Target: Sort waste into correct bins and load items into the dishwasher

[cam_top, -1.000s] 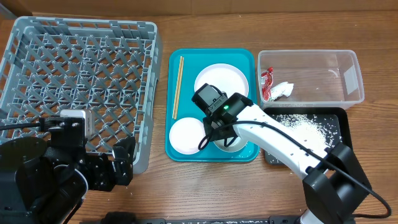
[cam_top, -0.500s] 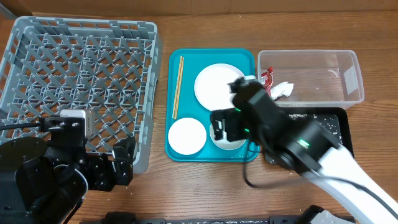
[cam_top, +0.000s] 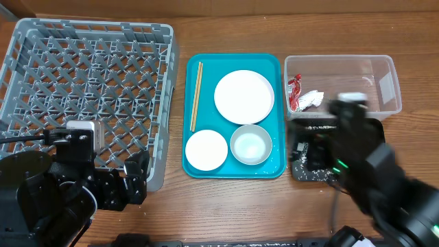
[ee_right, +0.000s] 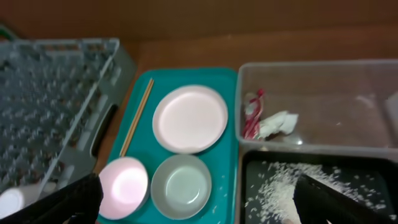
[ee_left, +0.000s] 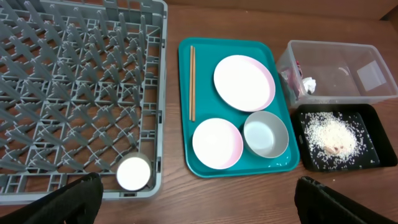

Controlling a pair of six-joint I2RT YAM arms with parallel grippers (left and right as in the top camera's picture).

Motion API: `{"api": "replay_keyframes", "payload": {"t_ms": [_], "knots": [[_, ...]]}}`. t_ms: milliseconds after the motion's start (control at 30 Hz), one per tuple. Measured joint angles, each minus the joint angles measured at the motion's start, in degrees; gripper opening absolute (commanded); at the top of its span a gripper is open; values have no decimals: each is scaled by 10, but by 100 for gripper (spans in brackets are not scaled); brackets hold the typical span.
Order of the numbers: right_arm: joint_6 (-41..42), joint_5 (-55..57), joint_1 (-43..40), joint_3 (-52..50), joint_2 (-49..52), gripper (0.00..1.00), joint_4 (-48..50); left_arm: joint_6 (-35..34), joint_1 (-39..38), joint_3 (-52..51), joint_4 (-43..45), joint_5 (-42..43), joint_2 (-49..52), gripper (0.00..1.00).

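A brown wooden bench point(cam_top: 226, 27) fills every view, its grain running left to right. The surface looks matte and evenly lit, without hard shadows. In the right wrist view a darker brown band lies beyond the far edge; wall or bench, unclear.

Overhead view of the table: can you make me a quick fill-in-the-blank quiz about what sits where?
1. On the teal tray, beside the plate, the white bowl and the green-rimmed bowl, lie the wooden ___.
2. The clear tub holds a white tissue and a red ___.
3. The black tray holds loose white grains of ___.
Missing words: chopsticks; wrapper; rice.
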Motion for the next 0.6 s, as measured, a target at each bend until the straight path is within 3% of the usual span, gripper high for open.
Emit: {"api": "replay_keyframes", "payload": {"t_ms": [100, 333, 433, 600], "knots": [[-24, 42, -16, -5, -64, 100, 35, 0, 0, 0, 0, 0, 0, 100], [-73, 55, -188, -148, -202, 100, 221, 0, 0, 0, 0, 0, 0, 100], [-79, 25, -259, -221, -234, 100, 271, 0, 0, 0, 0, 0, 0, 100], [-95, -120, -397, -393, -309, 100, 386, 0, 0, 0, 0, 0, 0, 100]]}}
